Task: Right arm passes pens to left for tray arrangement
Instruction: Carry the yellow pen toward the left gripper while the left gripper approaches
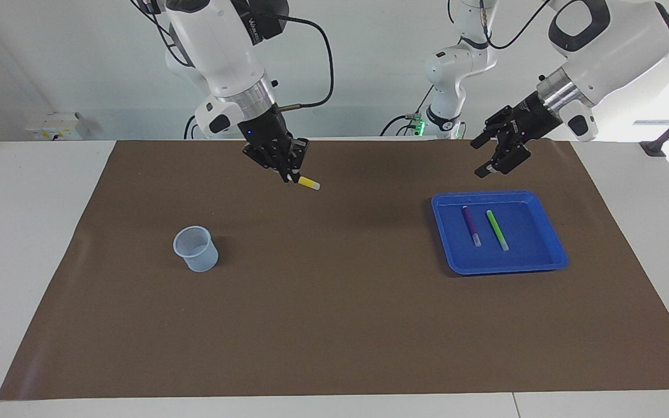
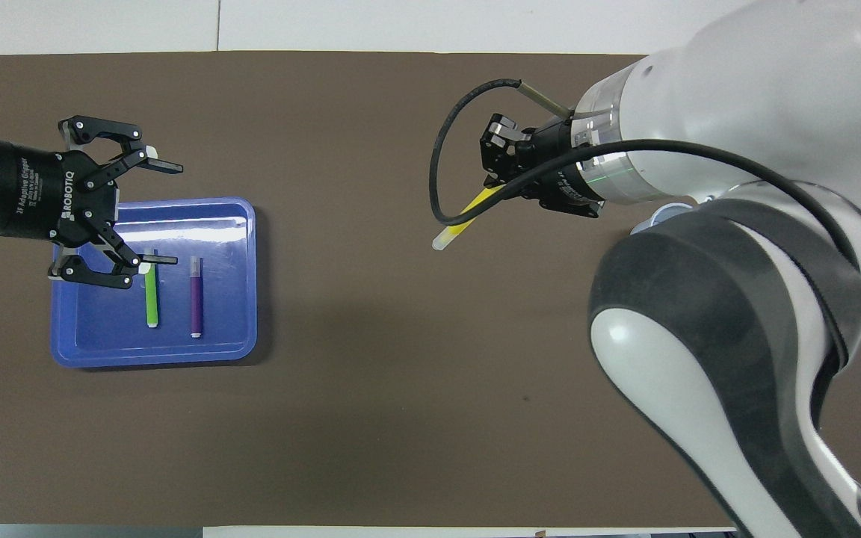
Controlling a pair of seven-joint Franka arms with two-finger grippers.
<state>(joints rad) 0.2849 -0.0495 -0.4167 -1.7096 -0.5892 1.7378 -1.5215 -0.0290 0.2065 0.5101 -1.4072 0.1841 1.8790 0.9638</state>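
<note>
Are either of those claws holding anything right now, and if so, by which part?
The right gripper holds the yellow pen by its yellow end, its pale end sticking out, above the brown mat. The left gripper is open and holds nothing.

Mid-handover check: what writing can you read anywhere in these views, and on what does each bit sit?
"ROBOTIQ": white letters on the black body of the left hand, overhead view.
"2F Adaptive Gripper": smaller line beside it, only just readable.
White lettering on the black part of the right arm: too blurred to read.
Pens, tray, cup: no writing that can be read.
</note>
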